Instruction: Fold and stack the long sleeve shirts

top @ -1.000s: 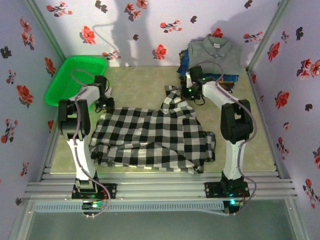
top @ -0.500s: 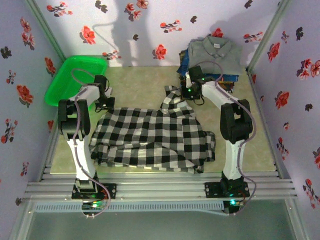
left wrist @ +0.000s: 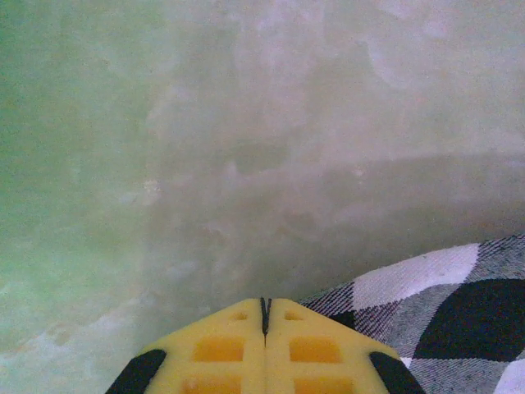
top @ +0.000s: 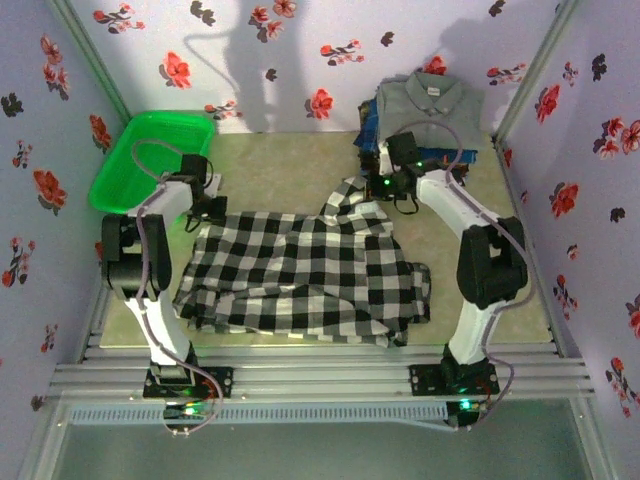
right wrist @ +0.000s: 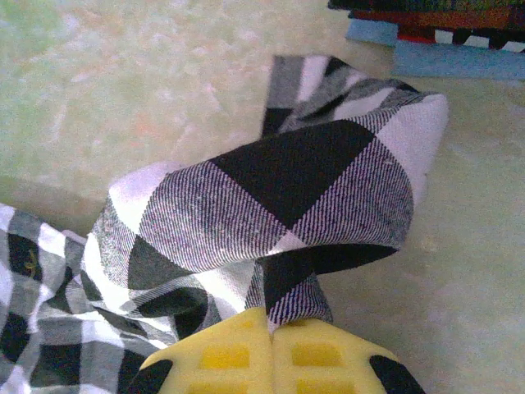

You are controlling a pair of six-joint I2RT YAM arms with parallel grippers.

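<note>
The black-and-white checked shirt (top: 300, 275) lies spread across the middle of the table, with rumpled edges. My left gripper (top: 205, 207) is shut at its back left corner; in the left wrist view the yellow fingertips (left wrist: 264, 304) meet, and checked cloth (left wrist: 443, 312) runs under their right side. My right gripper (top: 375, 190) is shut on a twisted fold of the same shirt (right wrist: 287, 172) at its back right, lifted a little off the table. A plain grey collared shirt (top: 430, 105) tops a stack of folded shirts (right wrist: 443, 25) at the back right.
A green plastic basket (top: 150, 155) leans in the back left corner. Flowered walls close in the left, back and right sides. Bare beige tabletop (top: 280, 165) lies between the basket and the stack.
Both arms have swung outward, the left one to the left and the right one to the right. The shirt's back edge is drawn straighter between the two grippers.
</note>
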